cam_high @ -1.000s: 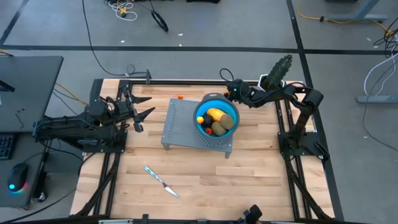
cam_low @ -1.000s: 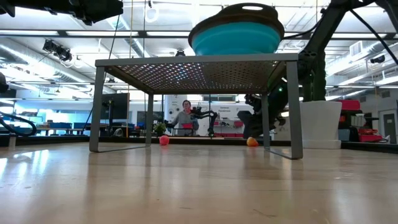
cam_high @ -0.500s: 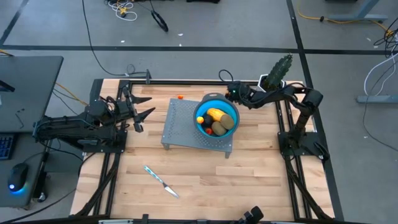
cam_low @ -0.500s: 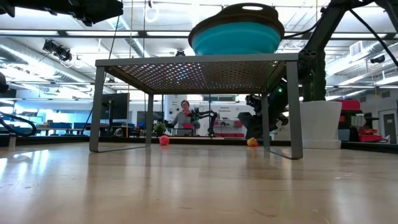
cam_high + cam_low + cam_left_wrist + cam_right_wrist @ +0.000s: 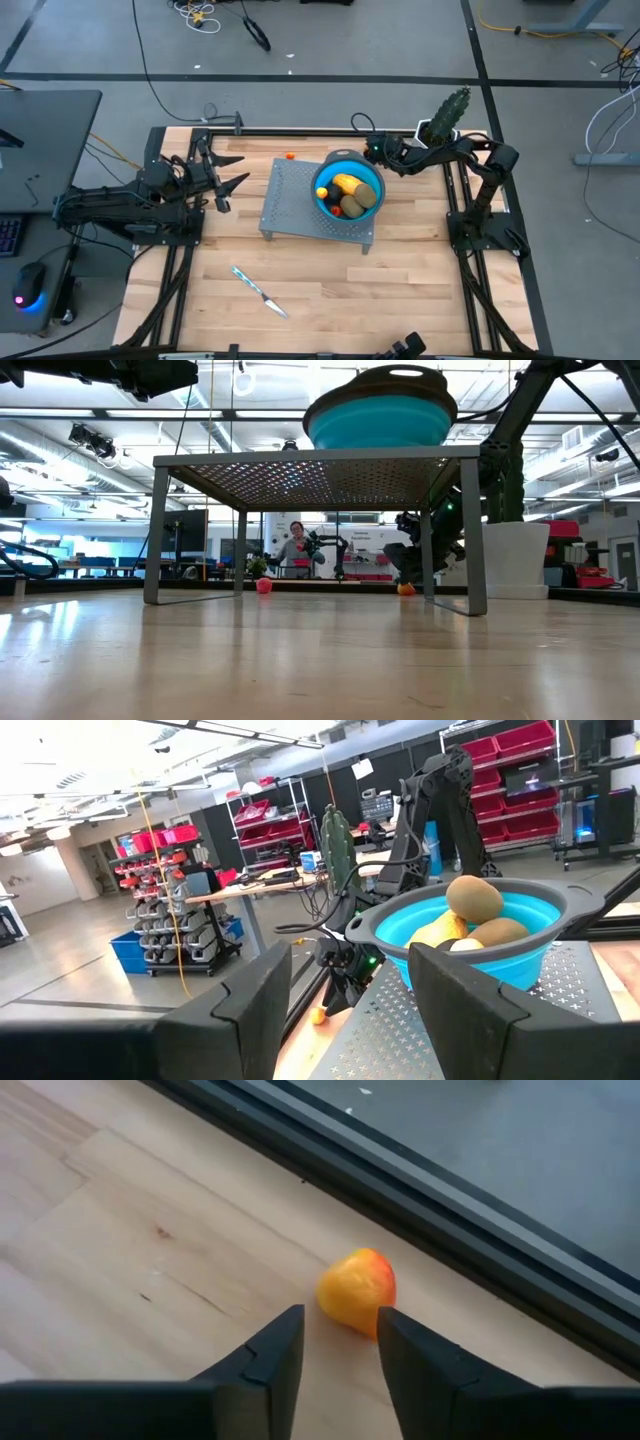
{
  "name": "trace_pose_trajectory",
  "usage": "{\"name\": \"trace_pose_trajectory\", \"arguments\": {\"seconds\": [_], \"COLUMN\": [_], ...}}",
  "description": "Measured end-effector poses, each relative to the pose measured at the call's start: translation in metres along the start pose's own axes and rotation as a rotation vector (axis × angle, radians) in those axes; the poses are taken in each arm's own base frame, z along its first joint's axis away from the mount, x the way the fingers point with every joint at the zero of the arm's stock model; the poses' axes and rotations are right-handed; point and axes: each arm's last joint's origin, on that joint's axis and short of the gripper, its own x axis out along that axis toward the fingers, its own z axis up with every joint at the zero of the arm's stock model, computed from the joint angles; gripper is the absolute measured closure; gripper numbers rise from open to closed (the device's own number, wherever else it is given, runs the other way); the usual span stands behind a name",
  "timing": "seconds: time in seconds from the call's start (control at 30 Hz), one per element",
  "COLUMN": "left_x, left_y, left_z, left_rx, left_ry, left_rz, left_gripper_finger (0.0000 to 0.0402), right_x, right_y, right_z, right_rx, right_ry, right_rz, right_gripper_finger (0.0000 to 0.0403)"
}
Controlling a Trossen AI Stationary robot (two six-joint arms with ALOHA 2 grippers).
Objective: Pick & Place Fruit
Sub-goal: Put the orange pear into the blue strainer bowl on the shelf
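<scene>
A small orange-yellow fruit [image 5: 357, 1290] lies on the wood by the table's far edge, also seen in the low view [image 5: 405, 588]. My right gripper [image 5: 340, 1315] slants down at it, open narrowly, its tips at the fruit's near side. In the high view the gripper [image 5: 368, 147] covers this fruit. More fruit, a yellow oval [image 5: 347, 183] and brown ovals [image 5: 364, 197], lies in the blue bowl [image 5: 322, 178] on the grey perforated stand [image 5: 290, 200]. A tiny orange piece [image 5: 289, 156] rests on the table behind the stand. My left gripper [image 5: 228, 176] waits open at the left, raised. My right gripper comes at the small orange-yellow fruit slanting down from the table's right. Its two fingertips [image 5: 385, 1315] stand at the fruit's lower near side [image 5: 350, 1320]. The fruit rests on the table. I cannot tell whether the fingertips touch it.
A dark frame rail [image 5: 480, 1230] runs just beyond the fruit along the far edge. A potted cactus [image 5: 445, 118] stands at the far right corner. A knife with a light blue handle [image 5: 258, 289] lies on the bare wood near the front left.
My right gripper has turned a little at the wrist by the table's far edge, staying over the small fruit. The fruit, the bowl and my left arm have kept still.
</scene>
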Motion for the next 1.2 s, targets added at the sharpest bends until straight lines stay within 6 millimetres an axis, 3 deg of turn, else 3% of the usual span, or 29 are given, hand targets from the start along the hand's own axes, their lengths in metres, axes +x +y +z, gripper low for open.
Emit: {"name": "trace_pose_trajectory", "arguments": {"seconds": [0.67, 0.97, 1.2], "left_x": [0.000, 0.000, 0.000], "left_y": [0.000, 0.000, 0.000], "left_z": [0.000, -0.001, -0.001], "left_rx": [0.002, 0.004, 0.005], "left_ry": [0.004, 0.012, 0.014], "left_rz": [-0.001, -0.003, -0.004], "left_gripper_finger": [0.0191, 0.0191, 0.0191], "right_x": [-0.003, -0.007, -0.015], "right_y": [0.011, 0.020, 0.015], "right_z": [-0.001, -0.003, 0.006], "right_rx": [-0.032, -0.062, -0.055], "right_ry": [0.005, 0.004, -0.025], "right_rz": [0.090, 0.112, 0.166], "right_gripper_finger": [0.0328, 0.0338, 0.0333]}}
